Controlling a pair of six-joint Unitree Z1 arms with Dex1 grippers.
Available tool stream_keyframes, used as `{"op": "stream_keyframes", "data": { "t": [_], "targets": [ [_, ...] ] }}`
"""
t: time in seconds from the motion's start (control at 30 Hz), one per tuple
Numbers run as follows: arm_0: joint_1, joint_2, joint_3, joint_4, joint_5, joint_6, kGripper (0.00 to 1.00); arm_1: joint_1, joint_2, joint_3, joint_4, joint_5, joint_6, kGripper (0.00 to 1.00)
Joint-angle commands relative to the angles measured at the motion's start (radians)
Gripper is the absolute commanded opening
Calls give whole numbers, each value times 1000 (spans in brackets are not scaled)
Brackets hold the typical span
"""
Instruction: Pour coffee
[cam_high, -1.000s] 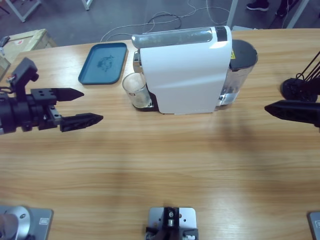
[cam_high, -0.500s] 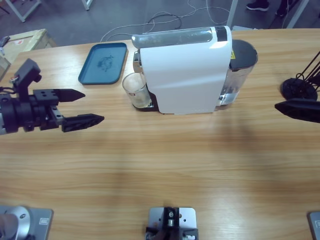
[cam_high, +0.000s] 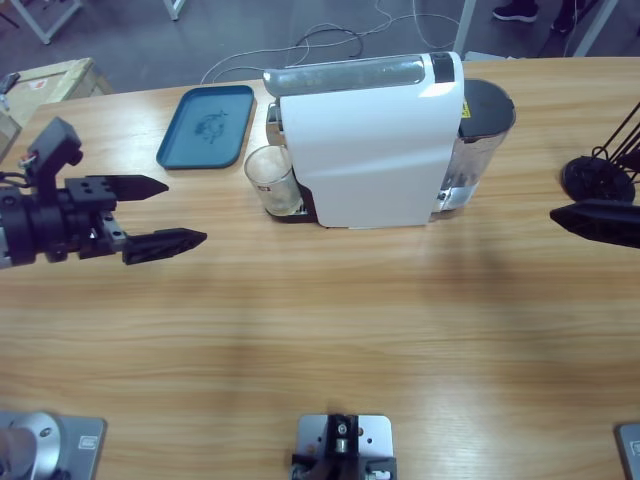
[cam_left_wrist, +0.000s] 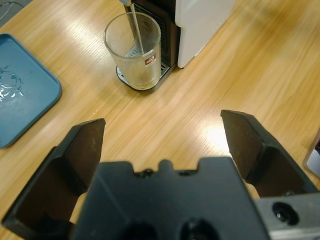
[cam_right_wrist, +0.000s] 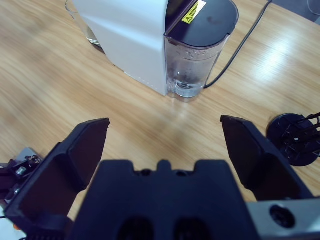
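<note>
Standing under the spout of the white box-shaped coffee machine (cam_high: 365, 140), the clear drinking glass (cam_high: 272, 180) is placed to catch coffee; none is discernible from above. The left gripper (cam_high: 160, 213) waits with jaws spread on the wooden worktop (cam_high: 330, 330) side. The right gripper (cam_high: 590, 220) is cut off at the edge.

Left wrist view: a thin pale stream enters the glass (cam_left_wrist: 134, 50); dark coffee is not visible.

Right wrist view: jaws spread, facing the transparent water tank (cam_right_wrist: 192, 60).
</note>
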Motion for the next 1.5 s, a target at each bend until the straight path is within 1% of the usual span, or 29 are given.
{"op": "stream_keyframes", "data": {
  "t": [0.03,0.2,0.4,0.9,1.23,1.3,1.33,1.4,1.43,1.5],
  "targets": [
    [-8,-10,6,36,71,6,996,7,59,19,-9,-29,20,1000],
    [-9,-13,4,45,76,8,996,7,61,14,-11,-38,18,1000],
    [-8,23,4,30,49,8,996,8,61,17,-11,-39,18,1000],
    [-8,80,-7,25,49,6,996,21,73,26,-19,-39,13,1000],
    [-9,101,-11,24,49,6,996,21,82,28,-19,-37,13,1000],
    [-8,88,-5,21,47,-17,996,21,87,30,-19,-36,13,1000],
    [-8,73,4,4,40,-40,996,21,88,31,-19,-36,13,1000],
    [-8,65,16,-45,-3,-37,996,21,88,34,-19,-34,13,1000],
    [-7,78,9,-56,-7,-28,996,21,88,34,-18,-32,13,1000],
    [32,132,-7,-93,-16,5,996,21,88,34,-16,-28,13,1000]
  ]
}}
